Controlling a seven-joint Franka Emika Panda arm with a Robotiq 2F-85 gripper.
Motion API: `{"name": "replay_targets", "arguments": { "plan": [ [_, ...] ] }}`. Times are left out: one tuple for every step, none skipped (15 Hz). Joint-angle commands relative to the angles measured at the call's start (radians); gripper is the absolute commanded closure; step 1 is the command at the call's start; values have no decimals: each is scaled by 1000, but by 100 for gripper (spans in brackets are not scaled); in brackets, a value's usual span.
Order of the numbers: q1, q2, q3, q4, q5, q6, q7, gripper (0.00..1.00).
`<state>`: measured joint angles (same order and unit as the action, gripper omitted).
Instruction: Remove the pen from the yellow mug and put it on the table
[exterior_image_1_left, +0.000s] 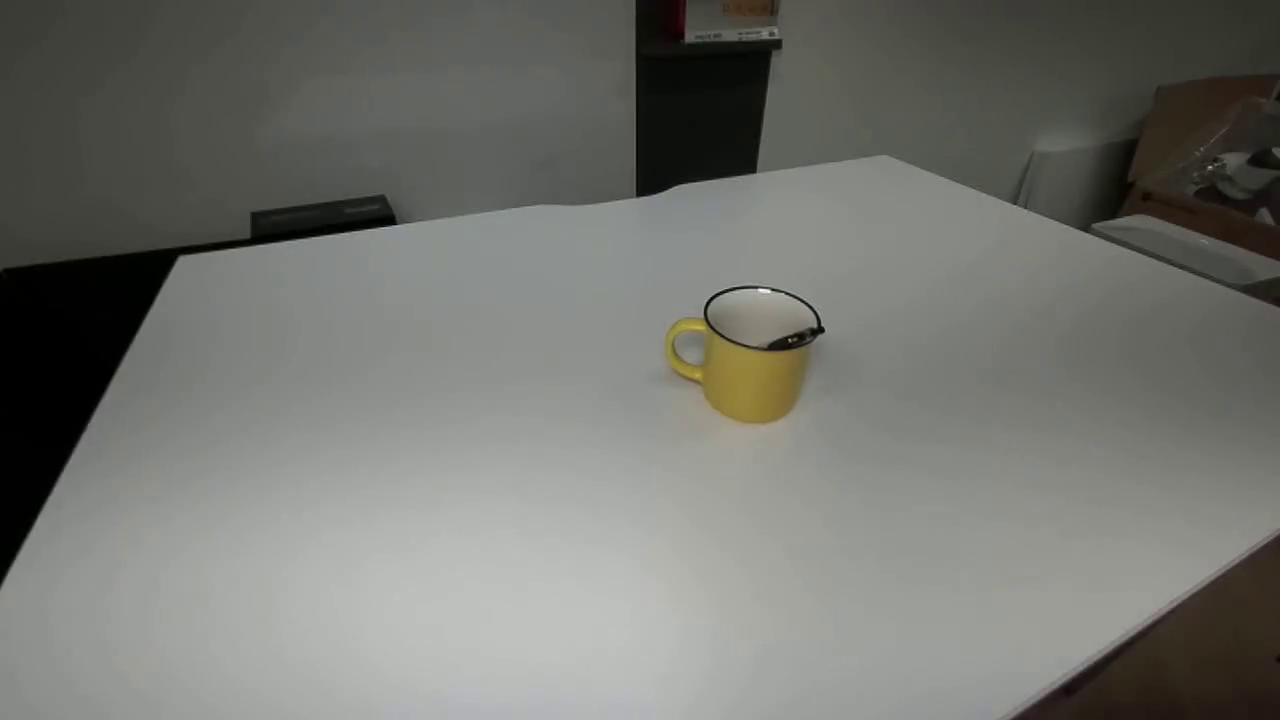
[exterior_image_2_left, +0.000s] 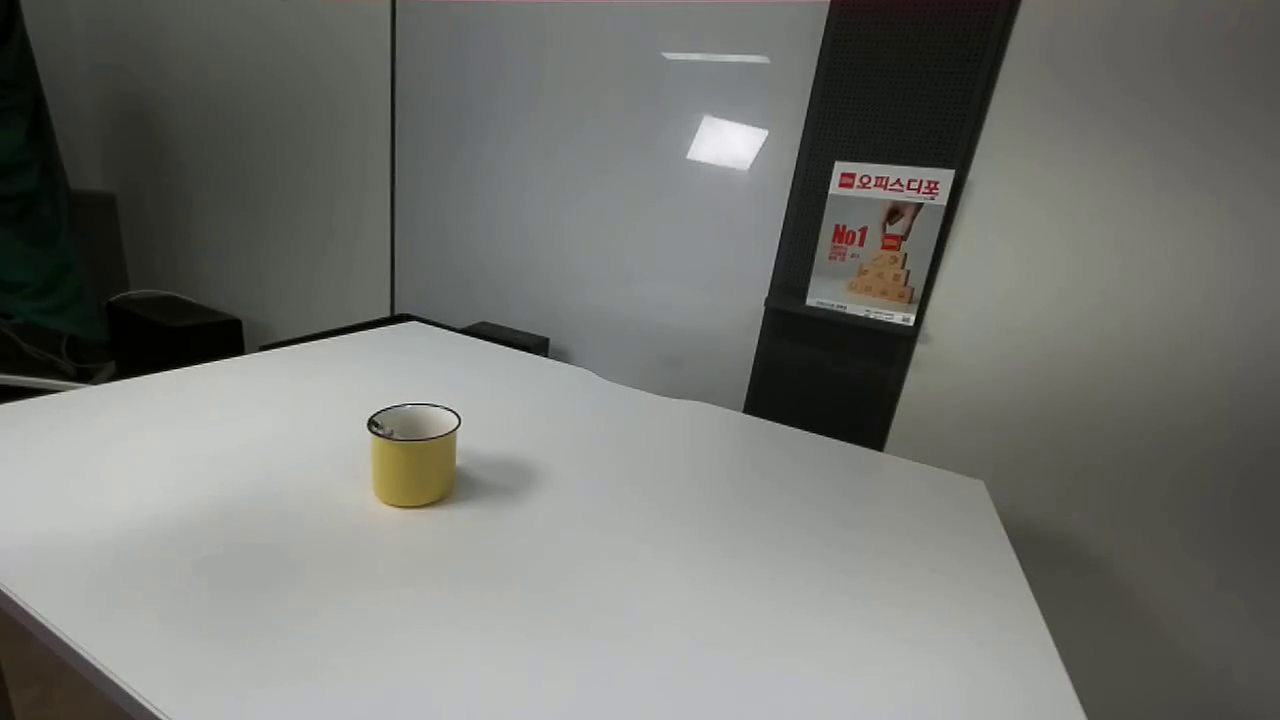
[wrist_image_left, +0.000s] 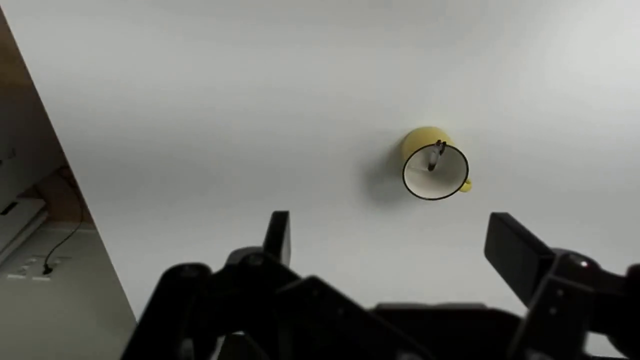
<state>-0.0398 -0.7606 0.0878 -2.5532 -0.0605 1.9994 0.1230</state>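
Note:
The yellow mug (exterior_image_1_left: 752, 385) stands upright on the white table (exterior_image_1_left: 400, 480), and it also shows in an exterior view (exterior_image_2_left: 413, 475). Its loop handle is on the left in an exterior view (exterior_image_1_left: 682, 350). The dark pen (exterior_image_1_left: 795, 340) leans inside the mug, its end just over the rim; only a bit of it shows in an exterior view (exterior_image_2_left: 380, 428). In the wrist view, the mug (wrist_image_left: 424, 137) and pen (wrist_image_left: 435, 156) are above and ahead of the fingertips. My gripper (wrist_image_left: 389, 231) is open and empty, away from the mug. The gripper is out of both exterior views.
The table's edge (wrist_image_left: 65, 155) runs down the left of the wrist view. A dark box (exterior_image_1_left: 322, 216) sits behind the far table edge. A cardboard box (exterior_image_1_left: 1200, 150) stands past the right side. A poster (exterior_image_2_left: 880, 245) hangs on a dark panel beyond the table.

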Motion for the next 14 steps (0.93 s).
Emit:
{"name": "replay_targets", "arguments": {
  "plan": [
    [38,152,53,6,-17,144,15,0],
    [46,188,64,9,-19,177,15,0],
    [58,228,71,11,-15,212,13,0],
    [70,266,74,12,-10,242,8,0],
    [80,304,74,12,-6,268,2,0],
    [87,338,73,11,-6,292,-3,0],
    [93,374,68,11,-2,310,-7,0],
    [100,406,64,9,7,329,-8,0],
    [102,432,64,2,7,347,-4,0],
    [106,457,61,0,11,359,-7,0],
    [103,480,63,-5,2,377,1,0],
    [102,502,62,-8,0,393,4,0],
    [99,522,60,-16,-4,421,9,0],
    [98,540,58,-22,-6,447,12,0]
  ]
}}
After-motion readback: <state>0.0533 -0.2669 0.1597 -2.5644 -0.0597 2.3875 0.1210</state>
